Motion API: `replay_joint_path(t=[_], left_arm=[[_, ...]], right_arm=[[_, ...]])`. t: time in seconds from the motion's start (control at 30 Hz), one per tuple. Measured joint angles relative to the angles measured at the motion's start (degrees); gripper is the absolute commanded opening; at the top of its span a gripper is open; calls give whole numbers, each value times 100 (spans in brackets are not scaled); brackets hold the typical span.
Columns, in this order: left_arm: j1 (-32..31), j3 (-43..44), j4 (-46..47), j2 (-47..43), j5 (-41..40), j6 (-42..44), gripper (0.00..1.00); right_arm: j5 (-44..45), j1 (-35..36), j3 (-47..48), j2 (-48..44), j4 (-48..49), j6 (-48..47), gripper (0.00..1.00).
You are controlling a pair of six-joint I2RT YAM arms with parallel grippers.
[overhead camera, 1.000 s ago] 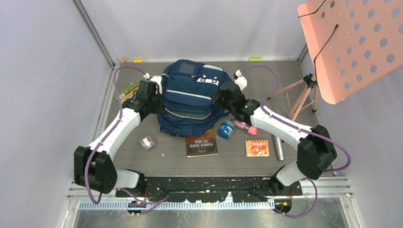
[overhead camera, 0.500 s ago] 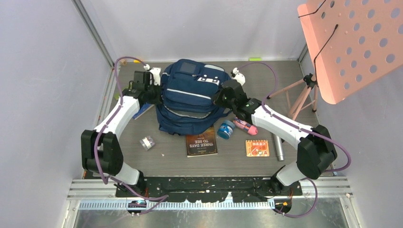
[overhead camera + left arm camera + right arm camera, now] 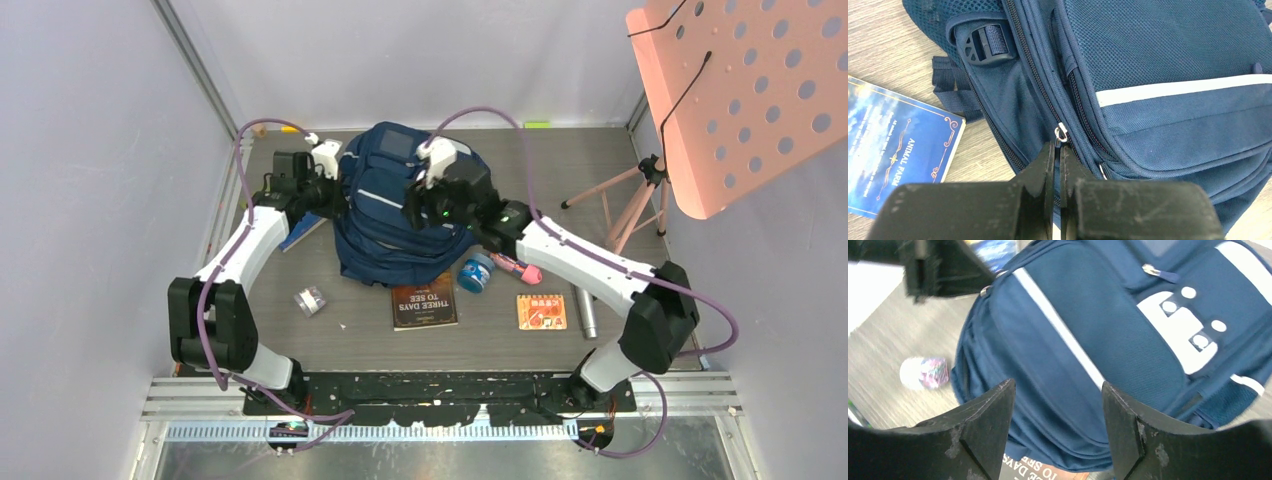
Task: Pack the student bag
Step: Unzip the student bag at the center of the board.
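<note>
Bag (image 3: pixel 385 225) lies on the table (image 3: pixel 620 160), mid far edge, front pocket w/ white patches facing up. Every zip in view looks closed, and nothing appears packed yet.

Loose items on the table:
- book (image 3: pixel 423 300) touching the bag's near edge
- tub (image 3: pixel 476 272) just beside the bag's near-right corner
- notebook (image 3: pixel 541 311) and metal tube (image 3: pixel 587 312) toward the near-right corner
- small round thing (image 3: pixel 311 300) toward the near-left
- blue book (image 3: pixel 893 155) at the bag's left side, apart from the fabric but near a strap

L gripper (image 3: pixel 1058 147) is at the bag's left flank, clenched w/ only a hairline gap. Its tips sit right at the zip pull (image 3: pixel 1061 132) of what looks like the main compartment. The tab is hidden between the pads, so the grip is prob. on it, not certain.

R gripper (image 3: pixel 1058 385) hangs over the bag's front, jaws wide apart, holding nothing. Can't tell whether it touches the fabric.

Step in hand, as I read it: unzipping the main compartment. That is the first stage, so the task has barely begun.

Next move calls for L to drag the slider along the zip track, keeping the pull in line w/ the teeth so it doesn't jam on the curve. Can't tell from here which way opens it. The bag is soft and looks empty, so it will likely slide or bunch w/ the pull. R should therefore come down and pin or pinch fabric near the zip, bracing against the pull direction. Main risk is the tab slipping out of a shallow pinch.
</note>
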Motion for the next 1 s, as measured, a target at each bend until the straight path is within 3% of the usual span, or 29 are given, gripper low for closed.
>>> replay_joint_path(t=[0.2,0.43,0.57,0.67,0.73,1.0], left_arm=[[0,2,9,0,201,0,0],[0,2,9,0,337,0,0],[0,2,13,0,350,-2,0],[0,2,13,0,367,-2,0],[0,2,24,0,378,-4,0],[11,140,28,50,199,-28,0]], right_arm=[[422,1115,422,804,28,-927,70],[756,1464,833,1775,-2,-1386,62],[1091,1458,1025,2055,-2,-1569,45],[1429,1471,1045,2124,46,-1716,7],[1687,1506,1054,2181,101,-1834,1],[1742,1532,643,1888,476,-1908,0]])
